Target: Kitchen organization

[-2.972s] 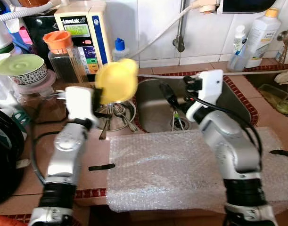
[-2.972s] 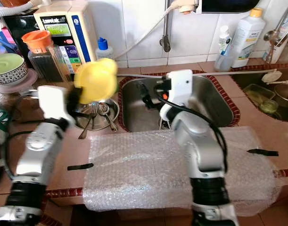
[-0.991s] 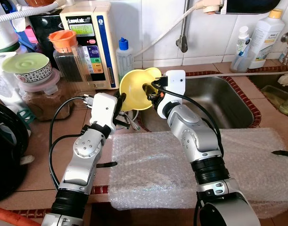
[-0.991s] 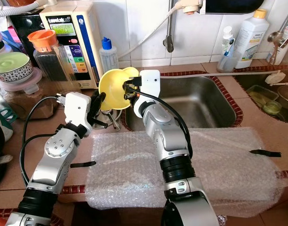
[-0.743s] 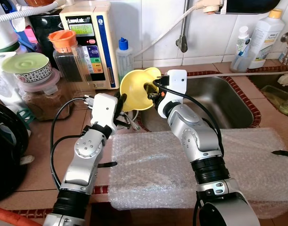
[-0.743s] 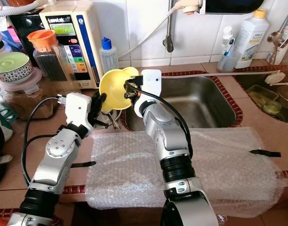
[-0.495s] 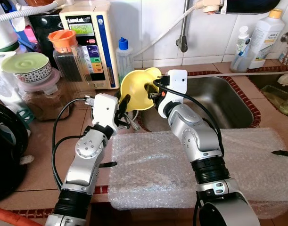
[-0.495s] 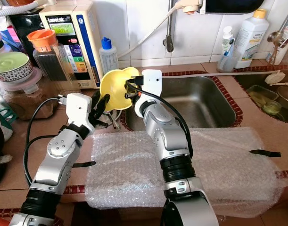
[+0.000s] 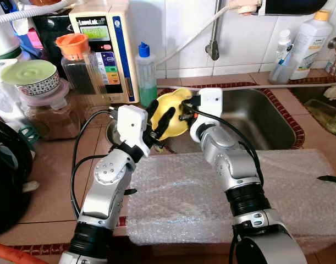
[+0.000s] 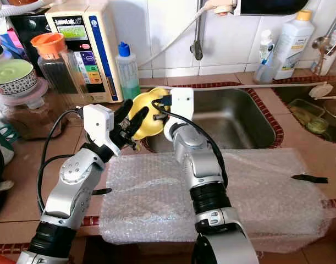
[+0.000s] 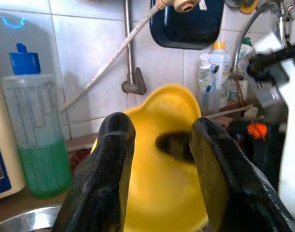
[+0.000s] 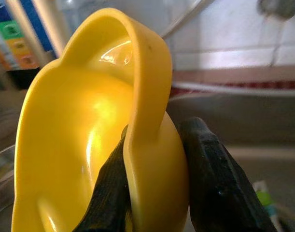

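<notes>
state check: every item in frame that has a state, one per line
yellow bowl: held off the counter, rim pinched by the right gripper
right gripper: shut on the bowl
left gripper: open, fingers either side of the bowl
green-liquid bottle: upright, blue cap on
white bottle: upright, capped
bubble wrap: spread flat on the counter
</notes>
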